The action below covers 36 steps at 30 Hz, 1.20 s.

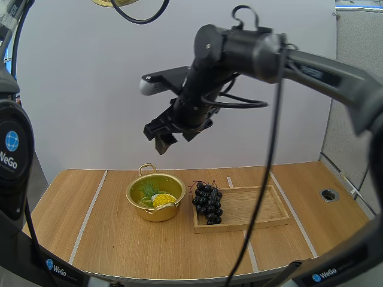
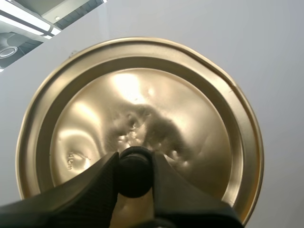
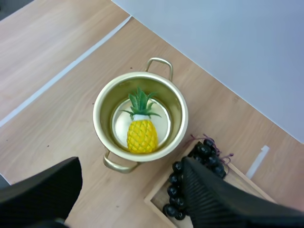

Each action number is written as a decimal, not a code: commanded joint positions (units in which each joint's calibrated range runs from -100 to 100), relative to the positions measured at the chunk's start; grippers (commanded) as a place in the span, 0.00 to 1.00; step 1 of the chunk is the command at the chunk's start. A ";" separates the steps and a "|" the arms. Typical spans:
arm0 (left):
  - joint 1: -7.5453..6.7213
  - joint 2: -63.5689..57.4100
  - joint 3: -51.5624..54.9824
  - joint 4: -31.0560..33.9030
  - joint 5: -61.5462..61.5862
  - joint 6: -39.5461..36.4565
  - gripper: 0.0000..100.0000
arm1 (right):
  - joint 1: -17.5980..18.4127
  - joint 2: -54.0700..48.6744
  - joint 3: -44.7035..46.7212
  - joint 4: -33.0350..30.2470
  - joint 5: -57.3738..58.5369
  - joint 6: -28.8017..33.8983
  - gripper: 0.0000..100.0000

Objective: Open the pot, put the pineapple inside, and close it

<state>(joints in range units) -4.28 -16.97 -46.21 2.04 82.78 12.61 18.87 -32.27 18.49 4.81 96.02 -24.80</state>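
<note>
**A:** What's underneath?

**B:** A wooden table (image 1: 108, 239), pale grain running lengthwise, with white tape (image 1: 90, 209) laid across it in strips. A plain pale wall (image 1: 90, 89) stands behind it.

**A:** And the pot?

**B:** The pot (image 1: 157, 214) sits on the table near the middle, uncovered. It is round, of shiny gold metal, with a loop handle on each of two opposite sides. The pineapple (image 3: 141, 135) lies on its bottom, yellow and knobbly, with its green leaves pointing towards the wall.

**A:** Where's the right claw?

**B:** The right claw (image 1: 166, 142) hangs high over the table, well apart from the pot and pointing down. It is released and grips nothing. In the right wrist view its two ribbed black fingers (image 3: 213, 199) stand wide apart, with the pot below them.

**A:** What's next to the pot?

**B:** Grapes (image 1: 207, 203), a dark glossy bunch, lie just beside it. They rest on the near-left corner of a shallow rectangular wooden tray (image 1: 257, 206).

**A:** And the lid?

**B:** The lid (image 2: 142, 95) is held up in the air, off the pot. The left claw (image 2: 135, 164) is clamped on its round black knob (image 2: 135, 172), one finger on each side.

**A:** What does the lid look like?

**B:** It is a thin gold disc with a raised rim. Its top is domed, dented and mirror-bright.
</note>
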 commanded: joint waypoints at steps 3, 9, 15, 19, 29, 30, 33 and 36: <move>-0.10 -0.21 -0.40 0.50 -2.06 -0.67 0.00 | 0.05 -9.67 5.24 -3.17 0.94 3.10 1.00; -0.10 -0.21 -0.40 0.50 -2.06 -0.67 0.00 | 0.05 -19.97 9.38 -4.81 3.98 5.53 1.00; -0.10 -0.21 -0.40 0.50 -2.06 -0.67 0.00 | 0.05 -28.14 11.37 -5.24 3.98 6.55 1.00; -0.10 -0.21 -0.40 0.50 -2.06 -0.67 0.00 | -0.83 -32.88 14.43 -5.37 3.98 6.55 1.00; -0.10 -0.21 -0.40 0.50 -2.06 -0.67 0.00 | -1.14 -43.11 26.58 -4.81 3.98 6.55 1.00; -0.10 -0.21 -0.40 0.50 -2.06 -0.67 0.00 | -1.13 -43.51 27.22 -4.81 3.98 6.55 1.00; -0.10 -0.21 -0.40 0.50 -2.06 -0.67 0.00 | -1.30 -43.89 28.72 -4.38 3.98 6.55 1.00; -0.10 -0.21 -0.40 0.50 -2.06 -0.67 0.00 | -1.37 -43.89 29.13 -4.24 3.98 6.55 1.00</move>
<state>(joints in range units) -4.28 -16.97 -46.21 2.04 82.78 12.61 17.77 -75.49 47.26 0.30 100.00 -18.76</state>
